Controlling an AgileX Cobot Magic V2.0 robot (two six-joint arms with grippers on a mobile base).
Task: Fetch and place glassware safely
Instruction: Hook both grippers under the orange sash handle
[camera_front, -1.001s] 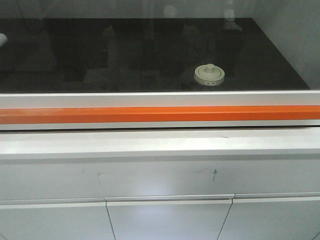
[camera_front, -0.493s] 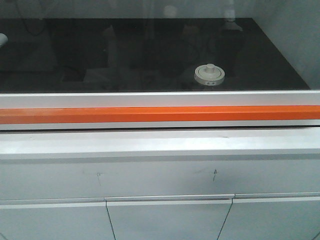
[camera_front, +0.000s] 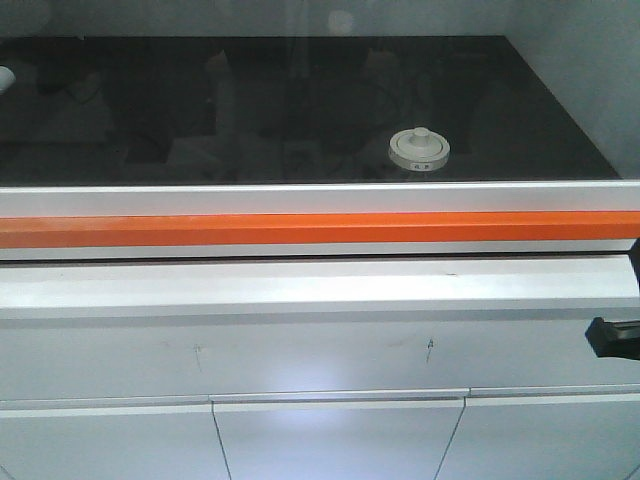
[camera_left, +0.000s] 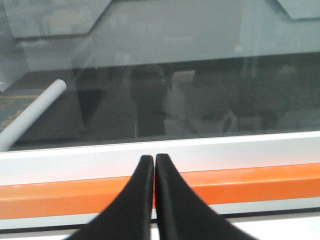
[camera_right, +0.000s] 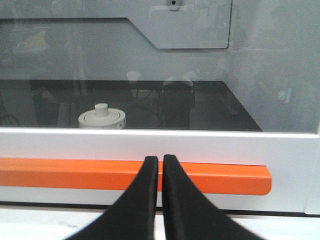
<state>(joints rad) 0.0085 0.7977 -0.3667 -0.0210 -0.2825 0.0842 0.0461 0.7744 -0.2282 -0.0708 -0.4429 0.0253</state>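
Note:
The glassware (camera_front: 419, 148) is a squat jar with a round cream-white lid and a central knob. It stands on the black floor inside the cabinet, behind the glass pane, right of centre. The right wrist view shows the glassware (camera_right: 102, 118) beyond the pane, to the upper left of my right gripper (camera_right: 160, 159). That gripper is shut with nothing in it, in front of the orange bar (camera_right: 60, 172). My left gripper (camera_left: 153, 159) is also shut and empty, facing the orange bar (camera_left: 250, 185). The jar does not show in the left wrist view.
A glass sash with a white frame and a long orange bar (camera_front: 300, 229) closes off the cabinet. Below it run a white ledge (camera_front: 300, 285) and cupboard doors (camera_front: 335, 440). A white tube (camera_left: 35, 112) lies inside at the far left. A black part of my right arm (camera_front: 612, 335) shows at the right edge.
A black part of my right arm has come into the front view at the right edge. The jar has not moved.

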